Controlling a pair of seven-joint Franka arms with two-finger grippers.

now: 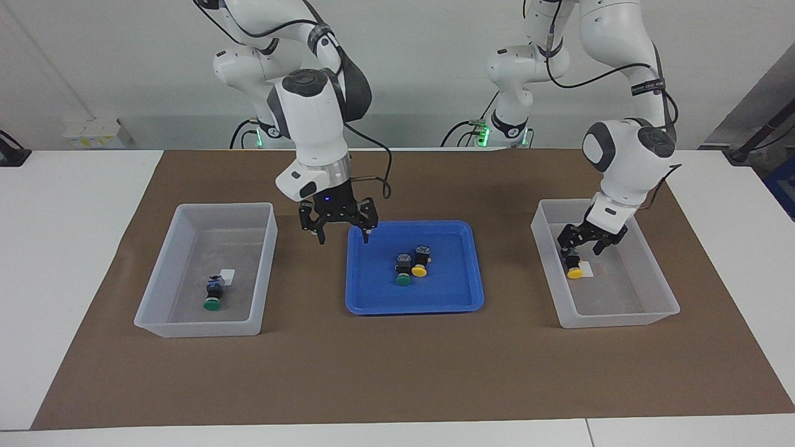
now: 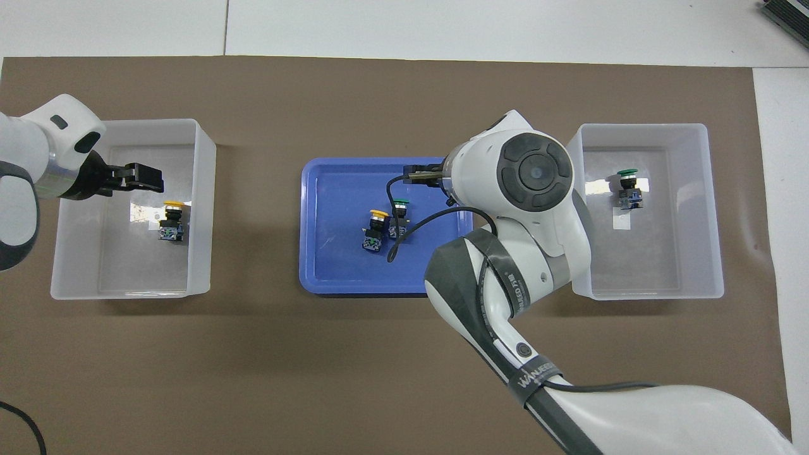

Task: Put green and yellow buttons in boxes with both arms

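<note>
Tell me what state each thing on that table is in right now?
Left gripper: open, over the box at its end.
Yellow button in that box: lying released on the floor.
Right gripper: open, empty, over the blue tray's edge.
Green button in the other box: lying on its side.
Green button in the tray: lying down, touching its neighbour.
Yellow button in the tray: lying down.

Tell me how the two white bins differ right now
The bin at the right arm's end holds a green-capped button; the bin at the left arm's end holds a yellow-capped button. The left gripper hangs with open jaws over its bin, high above that button; the other bin has no gripper over it, since the right gripper is at the edge of the blue tray. Both are translucent, rectangular, and hold one button beside a white label.
</note>
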